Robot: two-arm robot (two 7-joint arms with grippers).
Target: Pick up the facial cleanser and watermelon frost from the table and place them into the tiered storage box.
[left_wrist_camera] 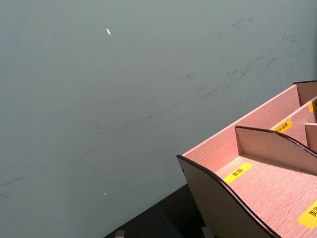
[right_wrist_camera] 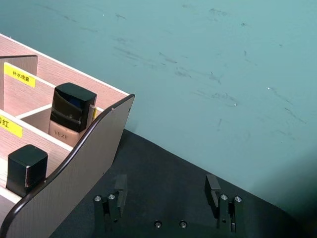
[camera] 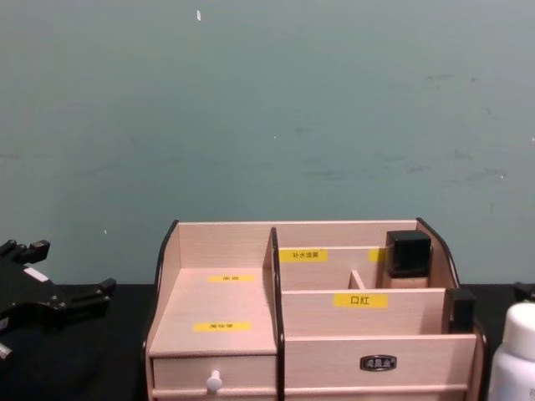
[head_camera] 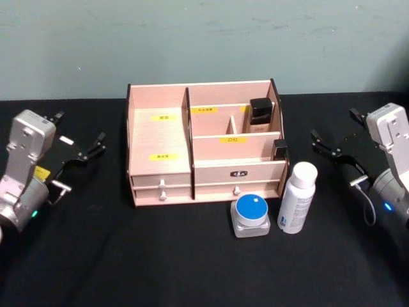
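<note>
My left gripper [head_camera: 80, 126] and right gripper [head_camera: 333, 123] gape wide, flanking the tiered storage box [head_camera: 160, 137]. Just before it stand the facial cleanser [head_camera: 298, 198] and the watermelon frost [head_camera: 251, 216]. The bottle looks light, slick and tippy, so I'd pinch mid-body.

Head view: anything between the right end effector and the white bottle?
Nothing. Head view shows bare black table between the right end effector and the white bottle.
</note>
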